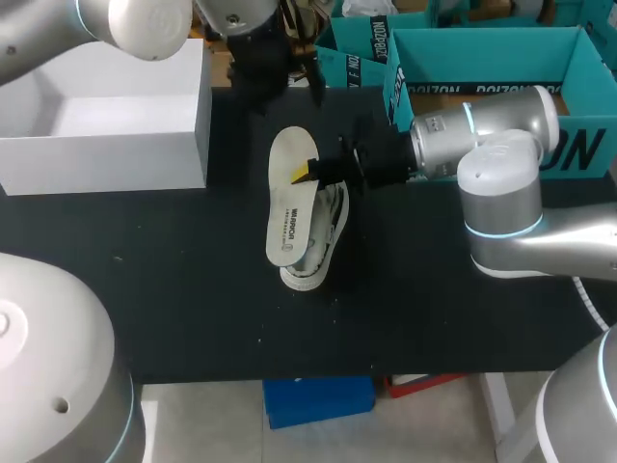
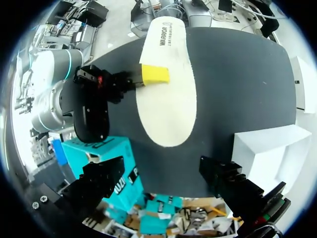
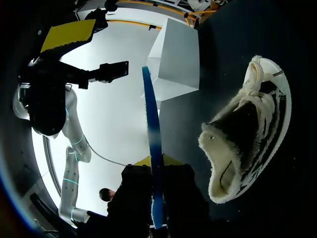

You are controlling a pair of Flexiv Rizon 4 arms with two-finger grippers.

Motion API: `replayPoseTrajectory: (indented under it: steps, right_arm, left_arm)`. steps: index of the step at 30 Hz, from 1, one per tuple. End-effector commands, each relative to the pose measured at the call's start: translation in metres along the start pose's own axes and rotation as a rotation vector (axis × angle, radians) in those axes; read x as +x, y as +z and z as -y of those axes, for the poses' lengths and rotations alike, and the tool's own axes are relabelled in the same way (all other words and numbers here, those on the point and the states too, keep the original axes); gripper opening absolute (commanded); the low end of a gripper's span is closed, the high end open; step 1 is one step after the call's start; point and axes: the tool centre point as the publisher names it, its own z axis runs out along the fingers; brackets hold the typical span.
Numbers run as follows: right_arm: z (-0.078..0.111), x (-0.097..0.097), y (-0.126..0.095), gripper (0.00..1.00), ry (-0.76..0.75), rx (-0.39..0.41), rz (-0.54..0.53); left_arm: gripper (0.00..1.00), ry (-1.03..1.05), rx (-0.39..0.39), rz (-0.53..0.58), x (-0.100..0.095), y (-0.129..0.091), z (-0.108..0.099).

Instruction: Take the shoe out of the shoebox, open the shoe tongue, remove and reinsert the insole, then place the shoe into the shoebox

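R end effector holds insole; L end effector wide; R wrist: shoe mouth.

Printed lettering marks the insole and teal boxes.

Insole: white with a blue edge, held apart from the shoe and clamped at one long side by the right gripper. Shoe: white, upright on the table, partly under the insole. Shoebox: white, open, well apart.
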Motion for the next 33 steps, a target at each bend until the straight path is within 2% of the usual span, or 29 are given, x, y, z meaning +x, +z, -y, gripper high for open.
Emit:
replayPoseTrajectory:
  steps: [1, 18, 27, 33]
  right_arm:
    - [0.000, -0.001, 0.002, 0.00, -0.001, -0.003, -0.001]
    - [0.000, -0.001, 0.002, 0.00, -0.001, -0.003, -0.001]
    - [0.000, -0.001, 0.002, 0.00, -0.001, -0.003, -0.001]
    - [0.000, -0.001, 0.002, 0.00, -0.001, -0.003, -0.001]
  left_arm:
    - [1.00, 0.003, -0.009, 0.002, 0.000, -0.005, 0.015]
    - [1.00, 0.022, -0.028, -0.008, 0.002, -0.038, 0.096]
    - [1.00, 0.031, -0.010, 0.000, 0.004, -0.038, 0.142]
    - [1.00, 0.054, -0.015, 0.016, 0.003, -0.044, 0.160]
